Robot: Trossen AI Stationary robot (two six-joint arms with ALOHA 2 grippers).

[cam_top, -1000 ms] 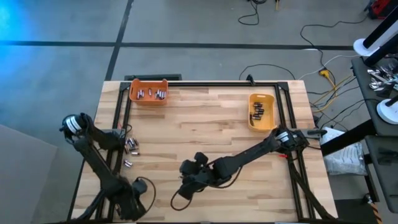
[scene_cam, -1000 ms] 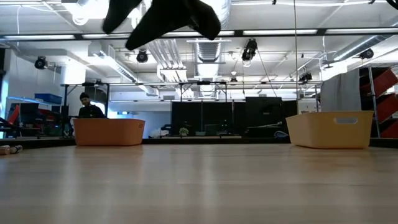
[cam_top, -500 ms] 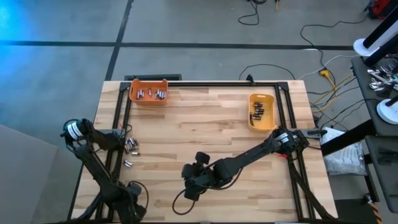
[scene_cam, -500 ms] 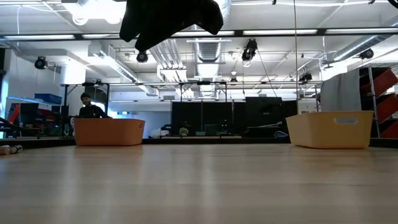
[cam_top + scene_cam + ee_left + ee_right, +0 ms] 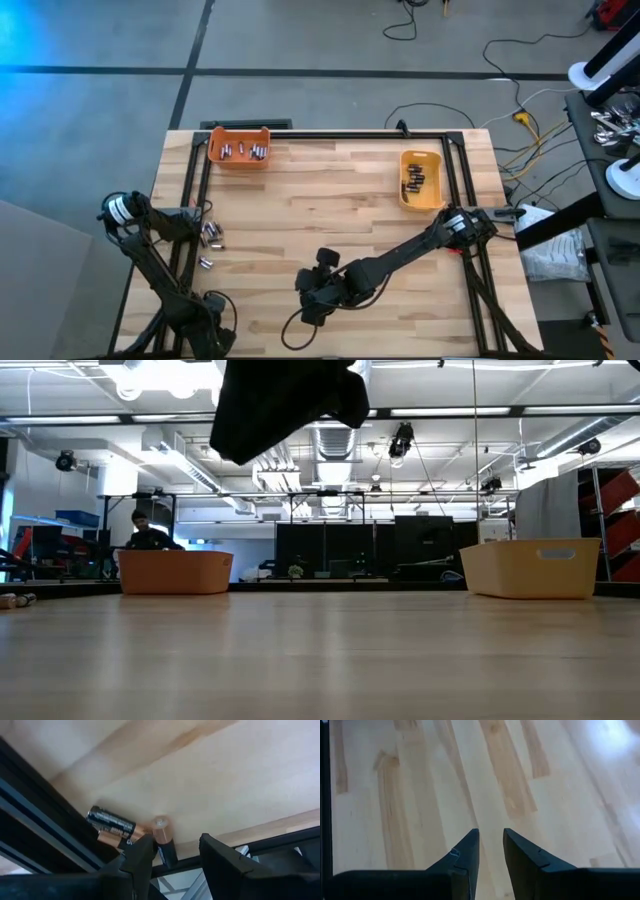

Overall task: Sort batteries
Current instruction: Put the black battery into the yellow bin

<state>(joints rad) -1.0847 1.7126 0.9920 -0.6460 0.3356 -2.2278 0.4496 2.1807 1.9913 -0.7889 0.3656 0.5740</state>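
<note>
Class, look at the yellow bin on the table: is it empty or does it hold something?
Not empty. The high view shows several dark batteries lying inside the yellow bin.

From above, the left gripper sits at the picture's bottom edge, partly cut off, so its fingers can't be read there. The batteries beside the left rail are too small to count or tell by type, and so are those in the orange bin and yellow bin. At table height, the bins' walls hide what lies inside, and the right arm is only a dark mass cut off at the top. In the left wrist view, one battery is partly hidden behind a finger.
</note>
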